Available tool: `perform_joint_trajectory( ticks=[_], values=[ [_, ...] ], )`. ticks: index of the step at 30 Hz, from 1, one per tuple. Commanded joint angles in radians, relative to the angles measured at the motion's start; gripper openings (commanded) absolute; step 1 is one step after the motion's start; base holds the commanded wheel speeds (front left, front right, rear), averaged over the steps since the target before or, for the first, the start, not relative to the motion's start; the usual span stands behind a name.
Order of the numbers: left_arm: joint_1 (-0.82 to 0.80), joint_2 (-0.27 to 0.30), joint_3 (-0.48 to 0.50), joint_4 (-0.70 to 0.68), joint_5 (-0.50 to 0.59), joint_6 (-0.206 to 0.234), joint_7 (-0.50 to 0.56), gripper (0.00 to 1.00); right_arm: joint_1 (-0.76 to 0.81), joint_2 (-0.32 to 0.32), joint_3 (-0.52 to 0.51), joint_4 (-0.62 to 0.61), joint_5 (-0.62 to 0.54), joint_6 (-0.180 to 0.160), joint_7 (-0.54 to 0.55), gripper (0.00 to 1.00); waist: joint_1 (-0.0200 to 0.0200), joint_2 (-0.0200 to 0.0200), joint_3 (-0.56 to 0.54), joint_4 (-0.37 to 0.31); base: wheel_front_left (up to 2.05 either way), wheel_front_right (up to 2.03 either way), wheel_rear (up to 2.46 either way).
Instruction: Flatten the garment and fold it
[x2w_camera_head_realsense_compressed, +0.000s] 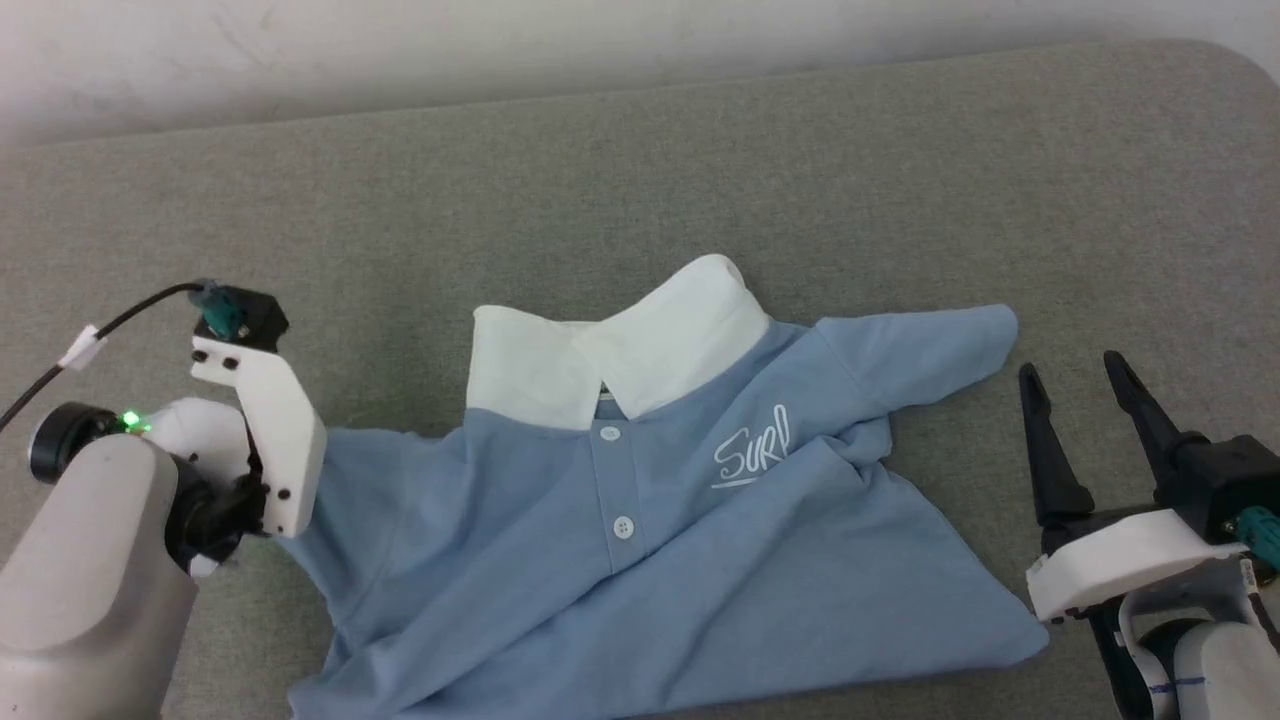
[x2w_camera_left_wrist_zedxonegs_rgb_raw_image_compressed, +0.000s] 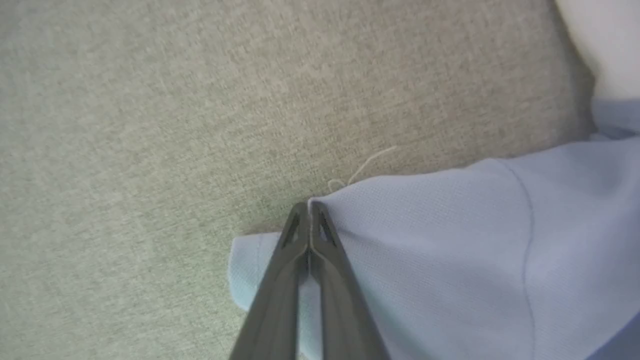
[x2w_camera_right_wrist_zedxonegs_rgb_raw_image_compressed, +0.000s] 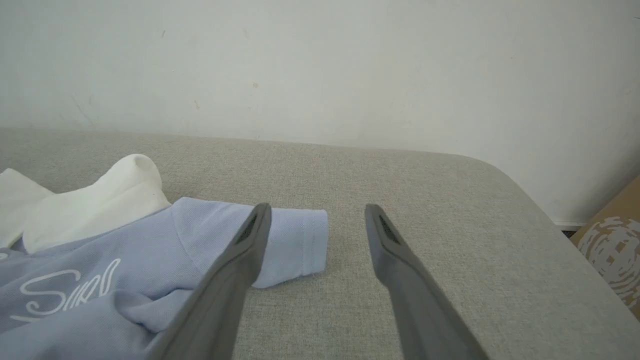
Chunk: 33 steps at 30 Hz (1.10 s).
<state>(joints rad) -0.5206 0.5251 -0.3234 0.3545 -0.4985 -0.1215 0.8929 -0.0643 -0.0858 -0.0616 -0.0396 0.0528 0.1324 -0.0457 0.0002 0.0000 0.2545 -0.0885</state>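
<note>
The garment (x2w_camera_head_realsense_compressed: 640, 530), a light blue polo shirt with a white collar (x2w_camera_head_realsense_compressed: 620, 345) and a white script logo (x2w_camera_head_realsense_compressed: 752, 450), lies face up and wrinkled on the grey surface. Its sleeve on my right (x2w_camera_right_wrist_zedxonegs_rgb_raw_image_compressed: 295, 240) lies spread out flat. My left gripper (x2w_camera_left_wrist_zedxonegs_rgb_raw_image_compressed: 309, 209) is shut on the edge of the other sleeve (x2w_camera_left_wrist_zedxonegs_rgb_raw_image_compressed: 450, 250), its two fingers pressed together with cloth pinched at the tips. In the head view the white left wrist mount (x2w_camera_head_realsense_compressed: 265, 430) covers those fingers at the shirt's left edge. My right gripper (x2w_camera_head_realsense_compressed: 1085, 385) stands open just right of the shirt, holding nothing, its fingers (x2w_camera_right_wrist_zedxonegs_rgb_raw_image_compressed: 250, 240) beside the sleeve cuff.
The grey fabric-covered table (x2w_camera_head_realsense_compressed: 700, 160) runs back to a pale wall (x2w_camera_right_wrist_zedxonegs_rgb_raw_image_compressed: 320, 65) and has a rounded far-right corner. A cardboard box (x2w_camera_right_wrist_zedxonegs_rgb_raw_image_compressed: 615, 250) stands beyond the table's right edge. A loose thread (x2w_camera_left_wrist_zedxonegs_rgb_raw_image_compressed: 365, 165) lies by the pinched sleeve.
</note>
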Motion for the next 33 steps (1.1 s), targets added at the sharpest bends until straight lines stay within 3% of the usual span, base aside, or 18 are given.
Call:
perform_joint_trajectory(
  ticks=[1, 4, 5, 14, 15, 16, 25, 33],
  values=[
    [0.003, -0.005, 0.012, 0.01, 0.029, 0.024, -0.094, 0.0, -0.016, 0.004, -0.001, 0.008, -0.001, -0.002, -0.004, 1.0, -0.0002, 0.0, -0.012, 0.01, 0.0, 0.0, 0.0],
    [-0.025, -0.005, 0.054, 0.024, 0.063, 0.069, -0.257, 0.0, -0.017, -0.001, -0.001, 0.013, -0.002, -0.002, 0.002, 1.0, -0.0002, 0.0, -0.024, 0.019, 0.0, 0.0, 0.0],
    [-0.025, -0.005, 0.054, 0.024, 0.063, 0.069, -0.257, 0.0, -0.017, -0.001, -0.001, 0.013, -0.002, -0.002, 0.002, 1.0, -0.0002, 0.0, -0.024, 0.019, 0.0, 0.0, 0.0],
    [-0.115, -0.048, 0.131, 0.143, 0.112, 0.149, -0.676, 0.0, -0.023, -0.01, 0.02, 0.014, 0.002, -0.002, 0.016, 1.0, -0.0002, 0.0, -0.01, 0.039, 0.0, 0.0, 0.0],
    [-0.121, -0.057, 0.137, 0.162, 0.114, 0.157, -0.718, 0.19, -0.023, -0.011, 0.022, 0.015, 0.003, -0.002, 0.018, 1.0, -0.0002, 0.0, -0.007, 0.04, 0.0, 0.0, 0.0],
    [-0.123, -0.067, 0.139, 0.186, 0.115, 0.165, -0.746, 1.0, -0.023, -0.012, 0.023, 0.016, 0.003, -0.002, 0.018, 1.0, -0.0002, 0.0, -0.006, 0.042, 0.0, 0.0, 0.0],
    [-0.1, -0.113, 0.142, 0.308, 0.103, 0.161, -0.922, 1.0, -0.009, -0.015, 0.024, 0.032, 0.006, -0.002, 0.034, 1.0, -0.0002, 0.0, -0.064, 0.068, 0.0, 0.0, 0.0],
    [0.045, -0.145, 0.147, 0.17, 0.093, 0.154, -1.109, 1.0, 0.024, -0.064, 0.04, 0.064, 0.082, -0.002, 0.158, 1.0, -0.0002, 0.0, -0.158, 0.126, 0.0, 0.0, 0.0]
  ],
)
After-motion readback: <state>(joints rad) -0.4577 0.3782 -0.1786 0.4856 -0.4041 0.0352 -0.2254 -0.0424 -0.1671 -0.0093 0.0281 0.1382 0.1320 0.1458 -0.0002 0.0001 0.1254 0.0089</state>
